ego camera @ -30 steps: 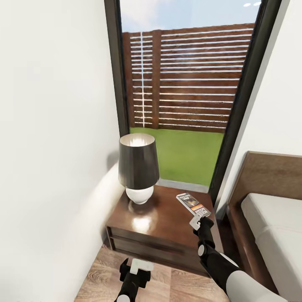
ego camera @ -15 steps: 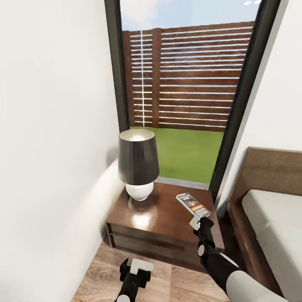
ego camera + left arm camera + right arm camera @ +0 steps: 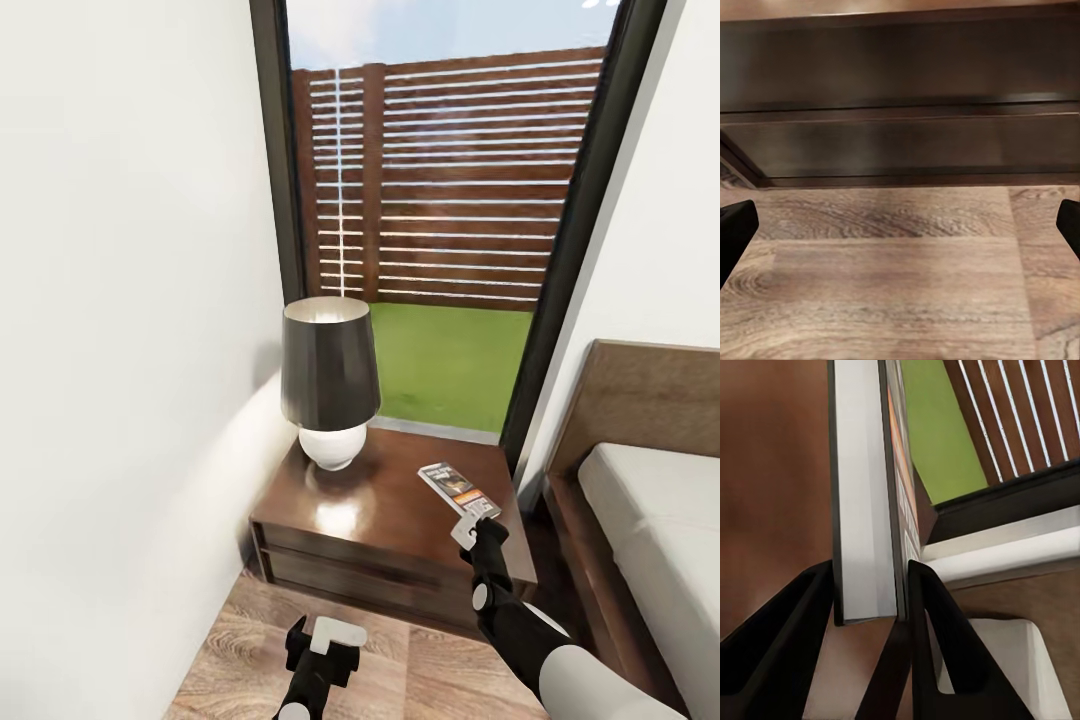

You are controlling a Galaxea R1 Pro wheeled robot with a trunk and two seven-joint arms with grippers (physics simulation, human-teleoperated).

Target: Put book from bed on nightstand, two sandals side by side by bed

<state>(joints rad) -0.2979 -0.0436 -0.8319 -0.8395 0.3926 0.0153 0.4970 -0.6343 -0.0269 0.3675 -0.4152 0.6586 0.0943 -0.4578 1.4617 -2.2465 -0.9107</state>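
Right wrist view | book (image 3: pixel 862 487) clamped between right fingers (image 3: pixel 810 607) | over nightstand (image 3: pixel 380 510) | left fingers (image 3: pixel 735 232) apart

Bright daylight enters through the far window (image 3: pixel 440 200). A glossy glare patch sits on the nightstand (image 3: pixel 390 510) beneath the lamp (image 3: pixel 328 380). Wrist views look soft.

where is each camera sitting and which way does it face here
Head view: on the robot's head, looking forward and down at the nightstand, lamp, window and bed; both arms show, right gripper holding the book, left gripper low over the floor.
Left wrist view: on the left arm, facing the nightstand's drawer front and wood floor; both fingertips at the edges.
Right wrist view: on the right arm, looking along the clamped book; both fingers show.
Shared: all three show the nightstand; head and right wrist views show the book.
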